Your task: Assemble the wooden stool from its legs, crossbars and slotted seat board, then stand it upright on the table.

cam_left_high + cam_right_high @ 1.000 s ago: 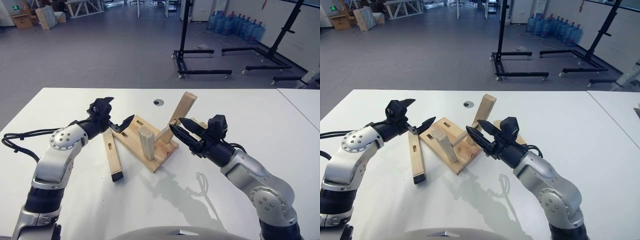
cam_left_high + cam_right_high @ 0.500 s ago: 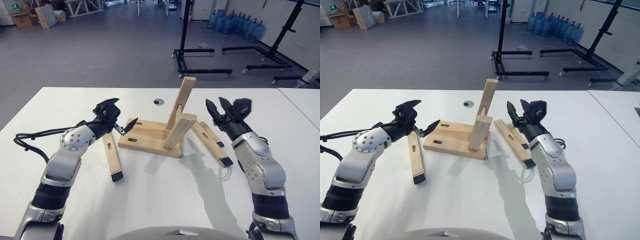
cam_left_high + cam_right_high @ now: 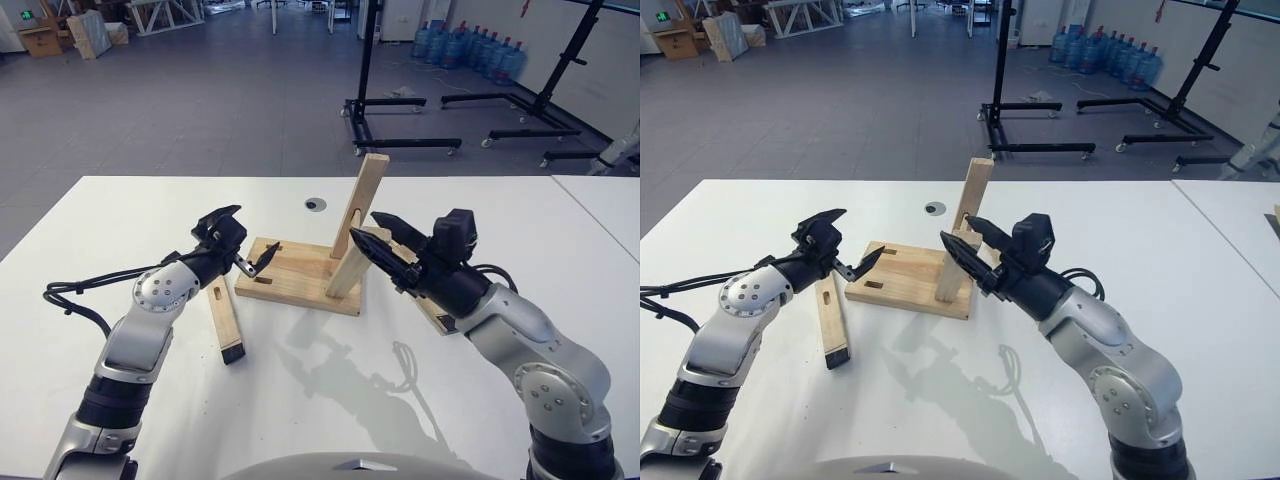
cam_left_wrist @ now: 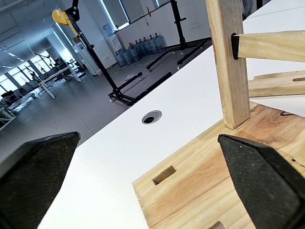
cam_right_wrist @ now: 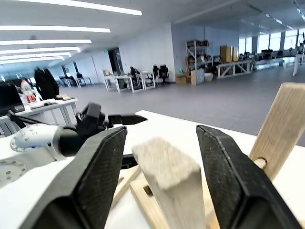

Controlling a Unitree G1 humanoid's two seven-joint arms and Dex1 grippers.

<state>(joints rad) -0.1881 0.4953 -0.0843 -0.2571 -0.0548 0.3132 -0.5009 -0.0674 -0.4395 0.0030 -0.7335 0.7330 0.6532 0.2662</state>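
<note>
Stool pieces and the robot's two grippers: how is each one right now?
seat board, lying flat on the table, two slots empty
far leg, standing slanted in the seat board
near leg, standing in the seat board, top between the right gripper fingers
crossbar, plugged into the far leg
loose leg, lying on the table
left gripper, open
right gripper, half open

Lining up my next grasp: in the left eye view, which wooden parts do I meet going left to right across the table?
In order: loose leg lying flat → slotted seat board → tall upright leg.
</note>
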